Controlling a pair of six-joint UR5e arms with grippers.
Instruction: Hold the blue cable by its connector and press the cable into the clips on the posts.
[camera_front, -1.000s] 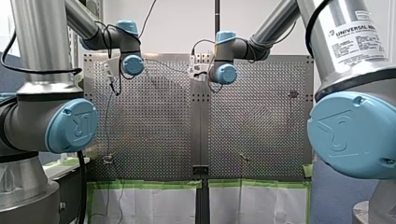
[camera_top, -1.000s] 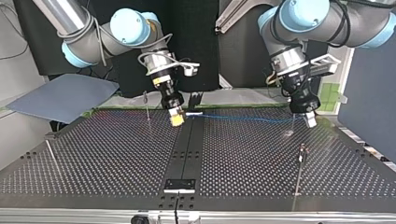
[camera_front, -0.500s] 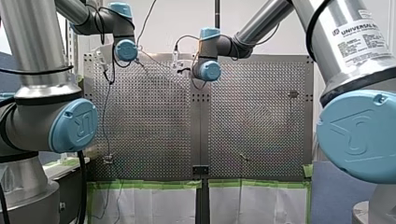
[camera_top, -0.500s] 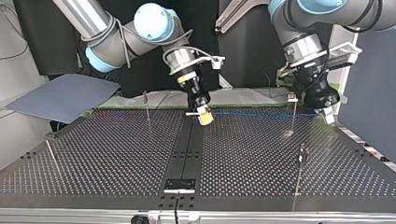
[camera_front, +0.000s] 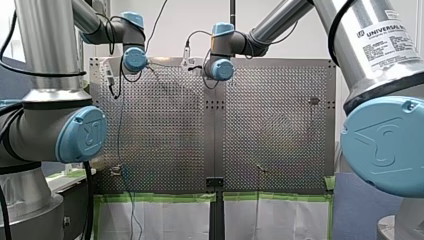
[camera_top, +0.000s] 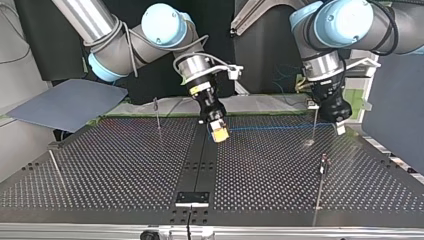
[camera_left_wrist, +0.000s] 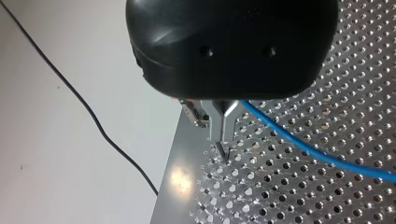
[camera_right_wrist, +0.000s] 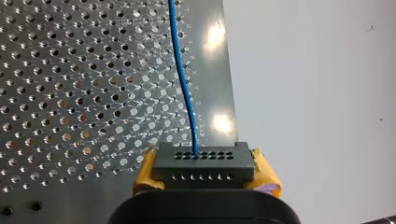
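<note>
The thin blue cable (camera_top: 272, 128) runs taut just above the perforated table (camera_top: 110, 165) between my two grippers. My right gripper (camera_top: 219, 133), at the top view's middle, has its yellow pads (camera_right_wrist: 264, 173) shut on the black connector (camera_right_wrist: 202, 165), and the cable (camera_right_wrist: 183, 79) leaves the connector's face. My left gripper (camera_top: 340, 128) is at the top view's right. Its metal fingers (camera_left_wrist: 223, 135) are shut, and the cable (camera_left_wrist: 299, 142) comes out beside their base. A clip post (camera_top: 314, 120) stands right by the cable; whether the cable sits in its clip I cannot tell. The cable's loose end (camera_front: 121, 150) hangs down.
More posts stand on the table: one left of my right gripper (camera_top: 157, 112) in the top view, one nearer the camera (camera_top: 322, 169), and a thin rod (camera_top: 56, 169) at the top view's left. A grey board (camera_top: 65, 102) lies off the table. A black cord (camera_left_wrist: 93, 122) runs past the table's edge.
In the top view both grippers moved right with the cable stretched between them. My right gripper has crossed onto the centre strip; my left gripper now sits just past the clip post.
</note>
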